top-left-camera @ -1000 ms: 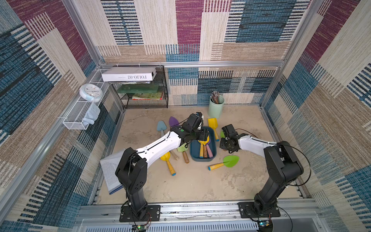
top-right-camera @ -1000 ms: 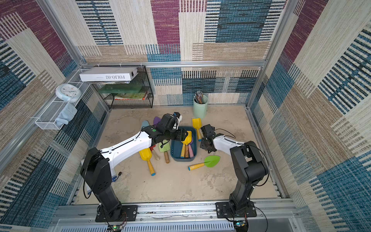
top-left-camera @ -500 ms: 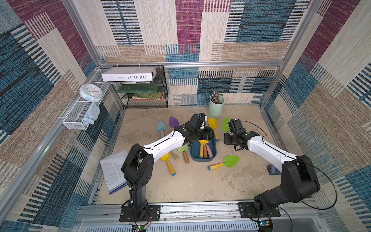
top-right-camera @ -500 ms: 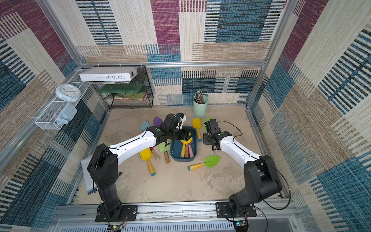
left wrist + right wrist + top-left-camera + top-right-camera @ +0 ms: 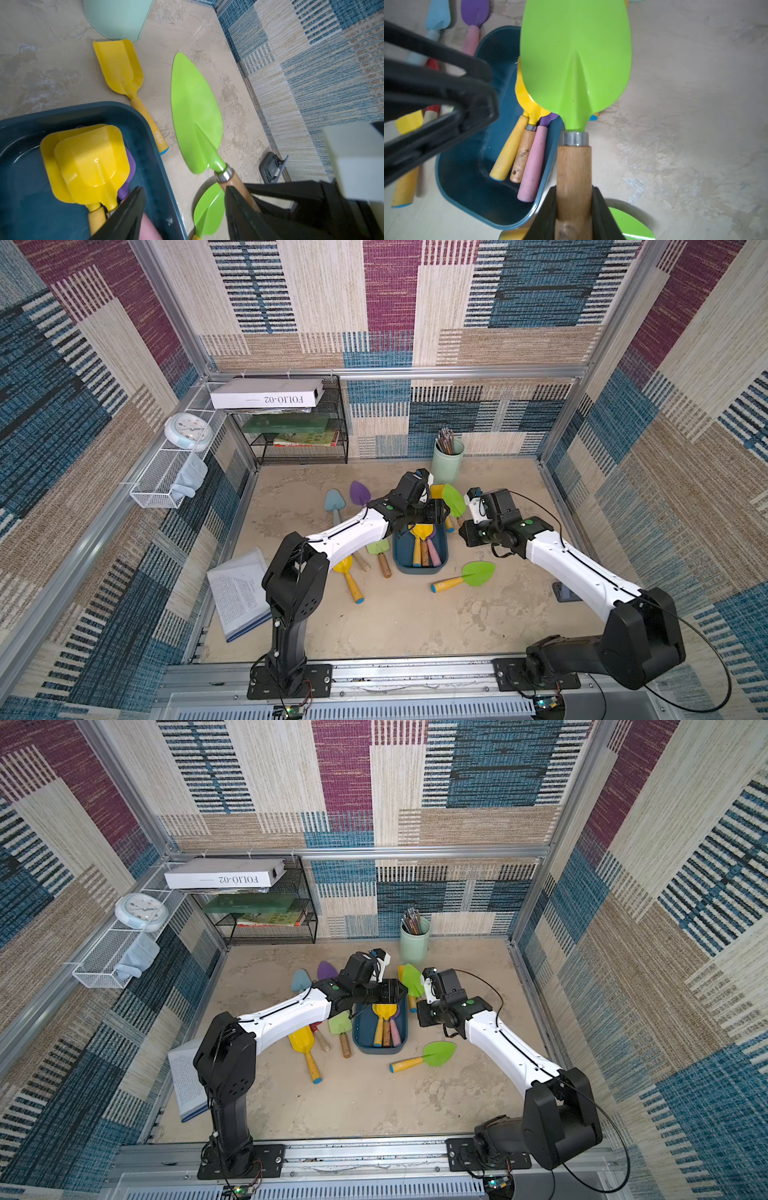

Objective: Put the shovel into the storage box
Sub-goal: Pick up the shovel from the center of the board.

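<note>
My right gripper [image 5: 574, 189] is shut on the wooden handle of a green shovel [image 5: 575, 52]. It holds the shovel off the table beside the right side of the dark teal storage box [image 5: 467, 176], blade pointing to the back. In both top views the shovel [image 5: 454, 499] [image 5: 412, 979] hangs by the box [image 5: 401, 551] [image 5: 361, 1029]. My left gripper [image 5: 184, 189] is open over the box's far right corner. One of its fingers [image 5: 239, 207] is near the held shovel's handle but clear of it. Three shovels [image 5: 424, 533] lie in the box.
A green shovel with a yellow handle [image 5: 469, 576] lies in front right of the box. A yellow shovel [image 5: 120, 66] lies by the mint cup [image 5: 446, 466]. Several more shovels [image 5: 353, 572] lie left of the box. A book [image 5: 239, 593] sits at the front left, a grey device [image 5: 565, 593] by the right wall.
The right gripper has carried the green shovel up and toward the back beside the box. The left gripper has shifted right toward the shovel's handle and narrowed slightly.
</note>
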Available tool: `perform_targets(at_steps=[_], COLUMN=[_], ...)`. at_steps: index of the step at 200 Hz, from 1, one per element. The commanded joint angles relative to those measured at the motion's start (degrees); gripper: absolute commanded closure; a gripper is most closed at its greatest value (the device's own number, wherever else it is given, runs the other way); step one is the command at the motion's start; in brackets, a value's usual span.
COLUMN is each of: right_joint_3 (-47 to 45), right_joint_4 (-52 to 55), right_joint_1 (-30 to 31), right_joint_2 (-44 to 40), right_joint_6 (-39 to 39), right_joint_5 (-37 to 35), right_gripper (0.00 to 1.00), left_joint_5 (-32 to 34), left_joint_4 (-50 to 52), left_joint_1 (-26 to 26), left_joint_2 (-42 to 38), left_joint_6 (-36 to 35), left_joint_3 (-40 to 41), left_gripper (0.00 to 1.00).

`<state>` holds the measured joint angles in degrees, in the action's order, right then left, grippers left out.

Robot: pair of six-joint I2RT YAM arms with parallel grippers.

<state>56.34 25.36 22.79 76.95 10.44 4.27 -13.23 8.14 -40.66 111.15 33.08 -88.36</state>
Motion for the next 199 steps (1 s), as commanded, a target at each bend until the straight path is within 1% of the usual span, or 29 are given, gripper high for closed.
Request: perform_targets(at_steps=[1, 25, 44, 52, 63, 124, 175, 199], right_joint_3=[-0.58, -1.22, -1.66, -1.79, -1.92, -3.34, -4.37, -4.83], right_joint_4=[-0.83, -1.26, -1.85, -2.05, -2.22, -4.93, -6.48, -7.39], right_joint_1=[0.04, 0.10, 0.15, 0.15, 0.11, 0.15, 0.15, 0.15], right_joint_2=[-1.38, -2.61, -3.10, -3.25, -3.22, -3.73, -3.78, -4.17], right_joint_6=[-0.91, -1.20, -1.43, -1.47, -1.43, -0.95, -0.37, 0.19], right_joint_5=[4.64, 6.21, 7.29, 7.58, 7.91, 10.49, 10.43, 10.40], right_gripper=[1.00, 1.00, 1.00, 1.00, 1.00, 1.00, 1.00, 1.00], left_joint_5=[0.74, 0.67, 0.32, 0.23, 0.31, -0.21, -0.48, -0.39], left_joint_4=[-2.88, -4.26, -5.75, -6.30, -6.83, -7.95, -7.13, -6.59], left_joint_1=[0.15, 0.41, 0.60, 0.67, 0.68, 0.76, 0.76, 0.76], left_joint_2=[0.51, 1.21, 1.52, 1.58, 1.74, 1.96, 2.09, 2.14], left_joint_6=[1.34, 2.25, 3.23, 3.69, 4.24, 5.04, 4.89, 4.72], left_joint_3=[-0.41, -0.45, 0.09, 0.37, 0.60, 0.55, 0.19, -0.06], left_gripper=[0.37, 0.41, 0.50, 0.56, 0.61, 0.75, 0.93, 0.97])
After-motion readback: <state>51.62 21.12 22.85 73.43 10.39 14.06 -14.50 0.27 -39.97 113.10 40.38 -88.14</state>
